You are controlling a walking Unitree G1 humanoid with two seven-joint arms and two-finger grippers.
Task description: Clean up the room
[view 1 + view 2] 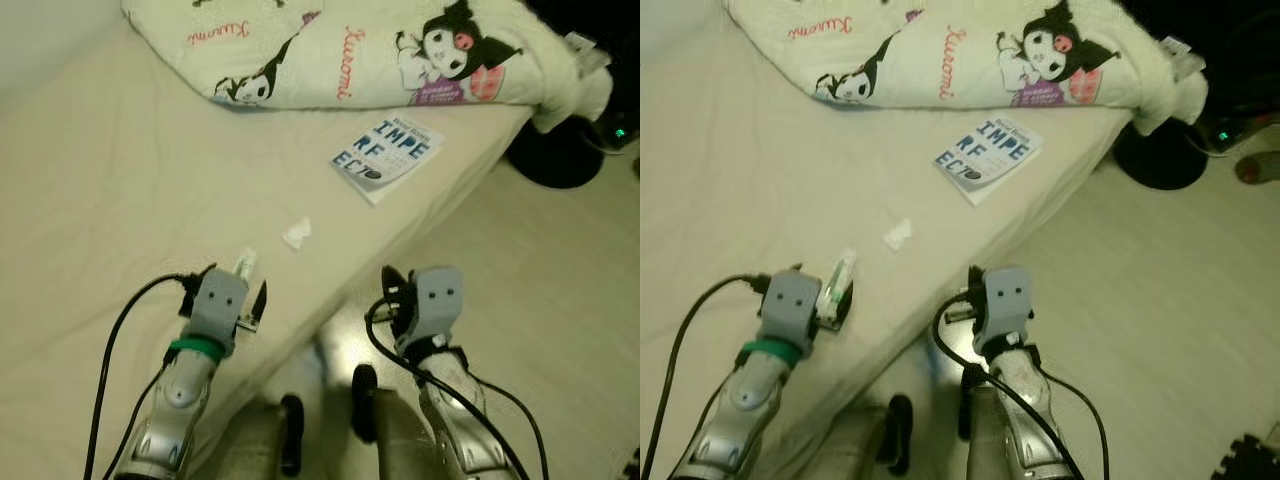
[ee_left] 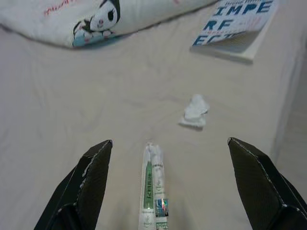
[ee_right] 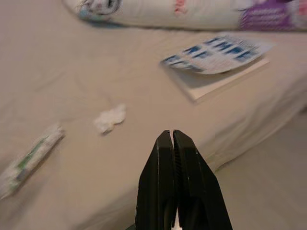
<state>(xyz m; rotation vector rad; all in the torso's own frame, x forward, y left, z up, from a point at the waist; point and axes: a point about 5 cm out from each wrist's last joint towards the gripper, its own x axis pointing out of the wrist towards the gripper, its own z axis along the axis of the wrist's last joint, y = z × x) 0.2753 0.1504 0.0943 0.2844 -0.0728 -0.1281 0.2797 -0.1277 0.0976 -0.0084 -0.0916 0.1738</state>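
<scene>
Below, left pincer (image 2: pixel 163 191) (fingers spread) is well above the tube (image 2: pixel 153 191).

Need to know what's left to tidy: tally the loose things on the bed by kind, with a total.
Book: 1
Crumpled tissue: 1
Tube: 1
Blanket: 1
Total: 4
The open left gripper is well above the tube; the right gripper is shut near the bed's edge.
</scene>
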